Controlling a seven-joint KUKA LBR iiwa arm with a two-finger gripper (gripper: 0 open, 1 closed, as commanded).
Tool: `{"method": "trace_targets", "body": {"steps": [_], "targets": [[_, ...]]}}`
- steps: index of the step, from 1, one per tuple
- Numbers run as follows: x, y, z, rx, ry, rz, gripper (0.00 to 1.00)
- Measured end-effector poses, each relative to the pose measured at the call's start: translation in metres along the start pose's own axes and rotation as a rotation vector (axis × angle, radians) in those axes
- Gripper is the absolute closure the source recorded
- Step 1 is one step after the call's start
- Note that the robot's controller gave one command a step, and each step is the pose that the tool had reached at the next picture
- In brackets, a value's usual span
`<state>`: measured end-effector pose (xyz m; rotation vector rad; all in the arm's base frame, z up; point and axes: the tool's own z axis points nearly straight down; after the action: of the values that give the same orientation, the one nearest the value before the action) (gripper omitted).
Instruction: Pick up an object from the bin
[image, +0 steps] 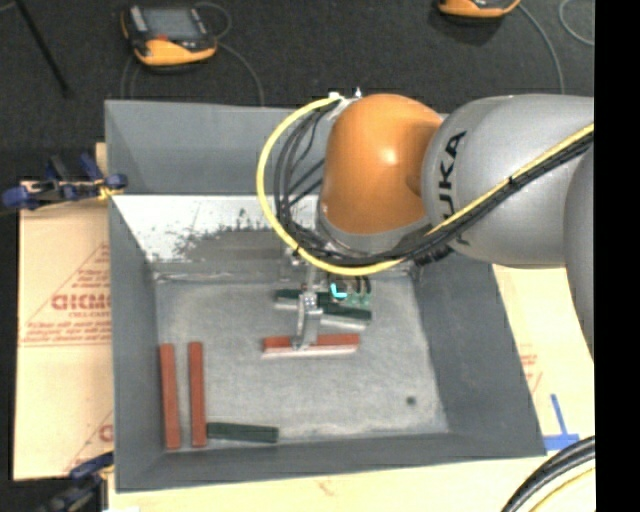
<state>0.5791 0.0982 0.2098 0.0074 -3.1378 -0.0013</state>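
Observation:
My gripper hangs below the arm's orange cover in the middle of the bin, its tip down at a red flat bar that lies crosswise on the floor. It meets the bar near the bar's middle. Just behind it, partly hidden under the gripper, lies a dark green bar, also crosswise.
Two red bars lie side by side along the bin's left wall. A dark green bar lies at their near end by the front wall. The arm covers the bin's back right part.

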Motion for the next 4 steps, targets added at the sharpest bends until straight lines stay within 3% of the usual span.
{"method": "trace_targets", "body": {"steps": [1,2,3,4], "targets": [[-0.002,0.000,-0.005,-0.001,-0.008,0.002,0.00],[0.008,-0.013,0.043,0.000,-0.014,-0.016,0.00],[0.023,-0.027,0.135,0.000,-0.005,0.197,1.00],[0.023,-0.027,0.135,0.000,-0.005,0.198,1.00]]}}
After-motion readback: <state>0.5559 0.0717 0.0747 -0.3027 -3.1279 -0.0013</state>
